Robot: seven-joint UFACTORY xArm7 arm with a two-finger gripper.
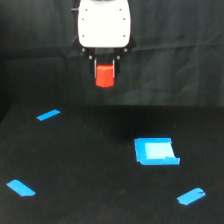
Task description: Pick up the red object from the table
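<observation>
The two thin dark fingers of the gripper (pixel 105 67) are seen closed against the sides of the small bright red-orange block (pixel 105 75), which is held upright between them, its lower part protruding below the fingertips. The block is carried in the air, well clear of the wide matte black table (pixel 90 165), and is set against the black curtain backdrop (pixel 30 50) in the exterior view. Directly above the fingers a dark mounting plate is seen, topped by the rounded white housing (pixel 104 24) of the arm's end. On the table below, a flat whitish square bordered with blue tape is found toward the exterior view's right, well apart from the held block. Three short blue tape strips are laid on the surface: one (pixel 48 115) at the far side toward the exterior view's left, one (pixel 21 188) near the front left, and one (pixel 191 196) near the front right.
</observation>
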